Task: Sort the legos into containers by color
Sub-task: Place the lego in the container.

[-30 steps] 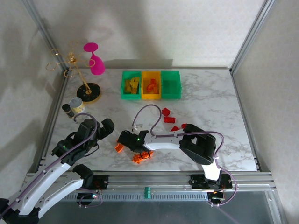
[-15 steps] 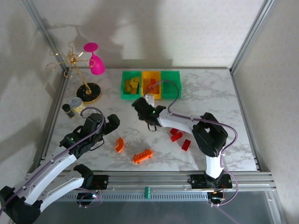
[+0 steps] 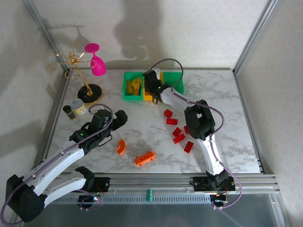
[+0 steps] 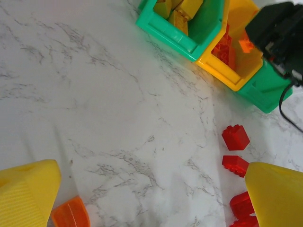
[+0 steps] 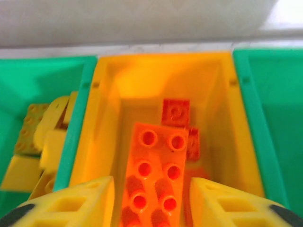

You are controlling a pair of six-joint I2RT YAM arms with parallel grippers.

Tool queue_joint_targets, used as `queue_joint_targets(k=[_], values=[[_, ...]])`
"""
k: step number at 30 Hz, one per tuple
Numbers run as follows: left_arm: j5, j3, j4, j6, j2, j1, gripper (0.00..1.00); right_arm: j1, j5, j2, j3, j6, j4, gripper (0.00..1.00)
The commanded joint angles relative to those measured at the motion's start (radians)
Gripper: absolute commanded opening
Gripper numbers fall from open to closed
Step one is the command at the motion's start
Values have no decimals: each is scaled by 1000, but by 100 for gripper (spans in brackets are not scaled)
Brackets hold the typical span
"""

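Right wrist: my right gripper [image 5: 151, 194] is releasing an orange brick [image 5: 154, 175] over the yellow bin [image 5: 106, 99].
Left wrist: my left gripper [image 4: 151, 189] is hanging, fingers apart, well short of that bin.

White marble-look table [image 3: 227, 99], grey veining, fills mid-frame. Pale, faintly patterned back wall [image 3: 208, 28] across the top, side walls the same. Aluminium posts at upper left [image 3: 43, 32] and upper right [image 3: 255, 33]. Slotted aluminium rail [image 3: 156, 180] along the bottom. Soft diffuse light; blurry shadow [image 3: 137, 28] on wall, top centre.
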Motion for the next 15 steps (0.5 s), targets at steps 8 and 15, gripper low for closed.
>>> queue_joint_targets(k=[8,15], values=[[-12,34,-29,13,-58,6,100,41,-56,-270,-244,-80,61,58],[-16,4,-118,21,-139,8,100,153,-116,-539,-566,-61,22,65]])
